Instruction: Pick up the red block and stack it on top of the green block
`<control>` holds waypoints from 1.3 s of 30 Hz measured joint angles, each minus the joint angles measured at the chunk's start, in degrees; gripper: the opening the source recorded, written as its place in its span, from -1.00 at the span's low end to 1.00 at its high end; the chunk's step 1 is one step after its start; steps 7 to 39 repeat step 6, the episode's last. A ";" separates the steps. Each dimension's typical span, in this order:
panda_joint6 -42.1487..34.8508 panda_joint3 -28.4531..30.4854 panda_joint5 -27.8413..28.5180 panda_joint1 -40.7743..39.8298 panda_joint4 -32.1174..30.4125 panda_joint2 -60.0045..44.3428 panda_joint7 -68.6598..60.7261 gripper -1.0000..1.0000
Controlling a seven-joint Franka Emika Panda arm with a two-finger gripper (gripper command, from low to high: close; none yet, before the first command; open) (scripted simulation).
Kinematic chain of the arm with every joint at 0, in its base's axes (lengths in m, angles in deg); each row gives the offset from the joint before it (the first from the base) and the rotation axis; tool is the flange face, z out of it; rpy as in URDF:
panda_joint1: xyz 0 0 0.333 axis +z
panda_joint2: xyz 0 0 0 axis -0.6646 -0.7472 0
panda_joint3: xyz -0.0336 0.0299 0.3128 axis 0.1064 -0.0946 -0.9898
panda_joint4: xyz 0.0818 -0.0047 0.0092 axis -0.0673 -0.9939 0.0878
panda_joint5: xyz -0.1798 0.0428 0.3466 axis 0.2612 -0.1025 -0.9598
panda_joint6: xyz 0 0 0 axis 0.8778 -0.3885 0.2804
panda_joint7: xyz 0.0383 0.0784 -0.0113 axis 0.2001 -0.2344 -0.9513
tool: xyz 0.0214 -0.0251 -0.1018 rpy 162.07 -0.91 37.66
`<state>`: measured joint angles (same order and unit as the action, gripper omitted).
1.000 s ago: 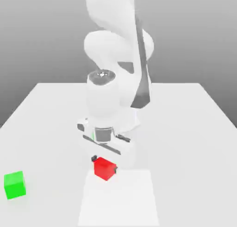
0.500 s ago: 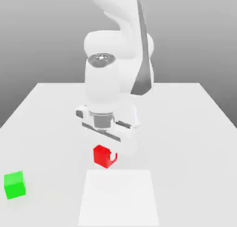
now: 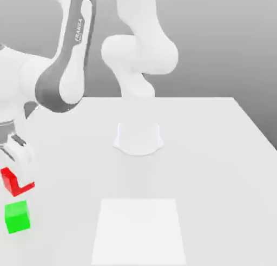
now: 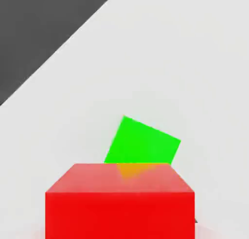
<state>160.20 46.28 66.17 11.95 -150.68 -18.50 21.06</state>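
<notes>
- The white Franka arm, with its dark grey panel, bends from its round base at the middle of the exterior view toward that view's left edge.
- The two-finger gripper hangs at the lower left of the exterior view, its white fingers reaching down to the small, matte, bright red cube.
- The jaws pinch the red cube between them; the cube is tilted and held clear of the white tabletop.
- The small, matte, bright green cube rests on the tabletop at the lower left of the exterior view, directly under the red cube and near it. A narrow gap of white separates the two.
- A paler square patch lies on the tabletop at the lower middle of the exterior view, well apart from both cubes.
- In the hand view the red cube sits in the lower middle of the frame, with the green cube showing just past its top edge at the centre, turned at an angle to it.
- A dark area takes the upper left corner of the hand view, beyond the table's edge.
</notes>
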 joint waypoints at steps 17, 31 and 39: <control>4.88 -0.95 -1.86 -0.81 0.56 -5.54 -1.57 1.00; 4.88 -0.95 -1.86 -0.81 0.56 -5.54 -1.57 1.00; 4.88 -0.95 -1.86 -0.81 0.56 -5.54 -1.57 1.00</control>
